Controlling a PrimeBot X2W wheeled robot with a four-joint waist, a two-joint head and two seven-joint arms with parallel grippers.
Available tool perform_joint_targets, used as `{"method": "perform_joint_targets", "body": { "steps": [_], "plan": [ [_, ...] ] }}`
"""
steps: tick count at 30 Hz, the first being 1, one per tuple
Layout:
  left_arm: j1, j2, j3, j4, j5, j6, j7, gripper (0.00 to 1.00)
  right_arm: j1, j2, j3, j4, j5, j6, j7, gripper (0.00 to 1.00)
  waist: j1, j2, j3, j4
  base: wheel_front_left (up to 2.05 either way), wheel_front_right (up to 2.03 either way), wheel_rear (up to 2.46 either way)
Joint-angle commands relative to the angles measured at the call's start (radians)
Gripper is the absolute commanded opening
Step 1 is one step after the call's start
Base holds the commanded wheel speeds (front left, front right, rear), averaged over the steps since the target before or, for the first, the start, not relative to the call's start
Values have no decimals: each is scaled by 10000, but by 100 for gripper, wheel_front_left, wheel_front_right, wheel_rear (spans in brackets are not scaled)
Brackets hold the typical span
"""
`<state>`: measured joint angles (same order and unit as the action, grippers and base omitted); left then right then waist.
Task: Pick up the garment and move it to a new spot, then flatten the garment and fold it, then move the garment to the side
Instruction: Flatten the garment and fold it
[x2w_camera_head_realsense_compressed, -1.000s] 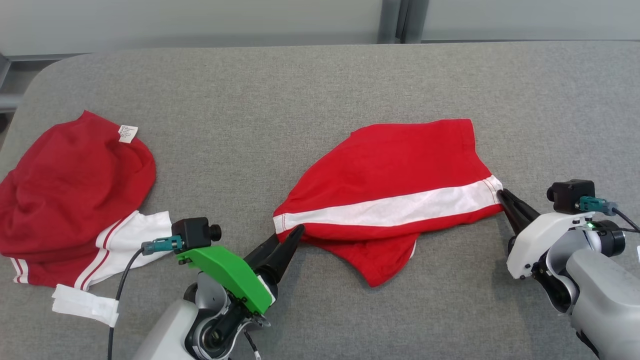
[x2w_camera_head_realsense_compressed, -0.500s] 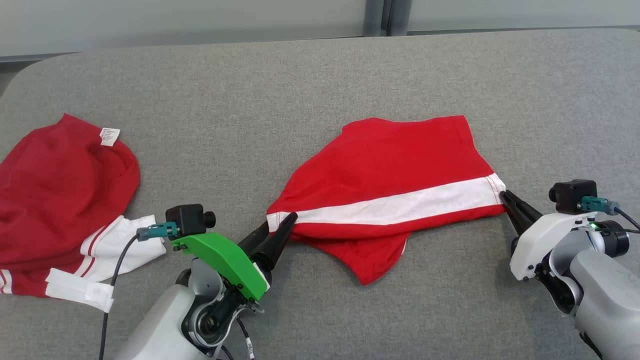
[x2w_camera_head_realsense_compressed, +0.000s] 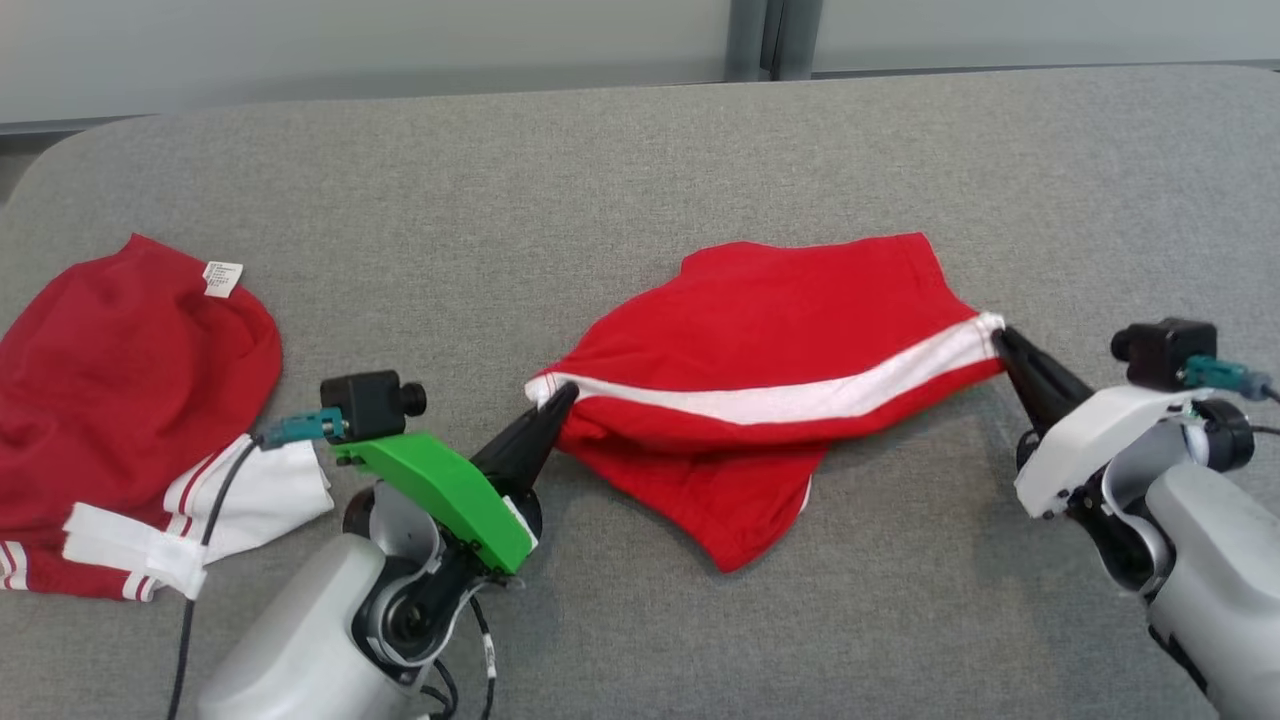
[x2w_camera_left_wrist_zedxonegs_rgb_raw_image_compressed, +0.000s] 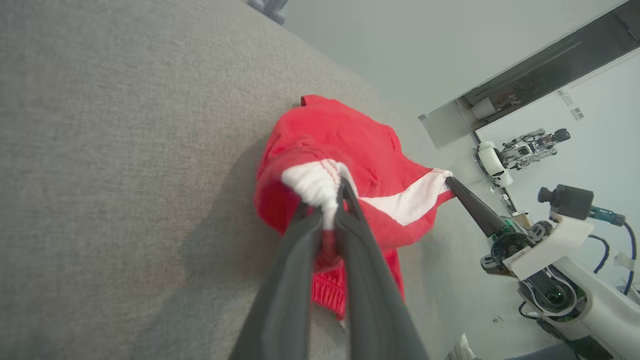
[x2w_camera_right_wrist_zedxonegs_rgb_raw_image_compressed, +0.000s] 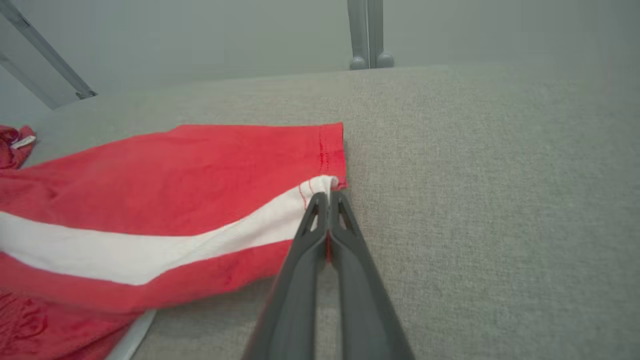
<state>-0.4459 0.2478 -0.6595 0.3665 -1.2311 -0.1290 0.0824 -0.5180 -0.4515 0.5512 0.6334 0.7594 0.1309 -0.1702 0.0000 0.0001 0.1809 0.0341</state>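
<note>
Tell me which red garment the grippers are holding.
The brighter red garment in the middle: left gripper and right gripper pinch its white stripe's ends. The darker garment lies untouched.

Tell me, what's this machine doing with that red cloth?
The robot has a bright red garment with a white stripe pinched at both ends of the stripe: its left gripper on one end, its right gripper on the other, both shut on the cloth. The gripped edge looks raised a little off the grey fabric-covered table; the rest lies on it. A darker red garment lies crumpled off to the robot's left.
</note>
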Motion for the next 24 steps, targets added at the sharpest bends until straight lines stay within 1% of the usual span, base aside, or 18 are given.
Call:
{"method": "perform_joint_targets", "body": {
  "steps": [1,4,7,9,11,14,16,18,19,20,22,24],
  "plan": [
    [-260,243,21,-311,158,-32,-52,0,1,-167,-254,-444,240,-3,-64,0,0,-1,-2,-18,0,0,0],
    [-418,740,114,-1102,370,-16,-117,0,103,-588,-860,-1521,406,-3,-36,0,0,-1,-132,-77,0,0,0],
    [-315,1338,323,-2342,546,262,-41,0,400,-930,-1555,-3072,840,-1,277,0,0,-1,-217,-214,0,0,0],
    [-125,1723,597,-3464,362,552,73,0,681,-1192,-2233,-4260,1196,-1,553,0,0,-1,-238,-287,0,0,0],
    [-61,2219,924,-4679,210,946,310,0,1052,-1403,-2899,-5460,1456,-1,1015,0,0,-1,-182,-338,0,0,0],
    [-313,2793,1322,-6325,-182,1491,988,0,1228,-1488,-3744,-7097,1714,0,2049,0,0,-1,260,-425,0,0,0],
    [-906,3096,1528,-7030,-427,1775,1579,0,837,-1380,-4155,-7845,1709,0,2920,0,0,-1,785,-455,0,0,0],
    [-1762,3404,1805,-7281,-419,2024,2103,0,-15,-1043,-4417,-8247,1754,0,3851,0,0,-1,1458,-513,0,0,0],
    [-2247,3448,1942,-7283,-540,2114,2359,0,-576,-905,-4513,-8299,1612,0,4318,0,0,-1,1830,-534,0,0,0],
    [-2247,3448,1942,-7283,-540,2114,2359,0,-576,-905,-4513,-8299,1612,0,4318,0,0,-1,1830,-534,0,0,0],
    [-3405,3515,2158,-6992,-648,2200,2895,0,-1896,-372,-4681,-8124,1482,0,5134,0,0,-1,2539,-530,0,0,0],
    [-4683,3555,2268,-6388,-504,2239,3375,0,-3388,136,-4805,-7705,1151,0,5862,0,0,-1,3219,-489,0,0,0]
  ]
}}
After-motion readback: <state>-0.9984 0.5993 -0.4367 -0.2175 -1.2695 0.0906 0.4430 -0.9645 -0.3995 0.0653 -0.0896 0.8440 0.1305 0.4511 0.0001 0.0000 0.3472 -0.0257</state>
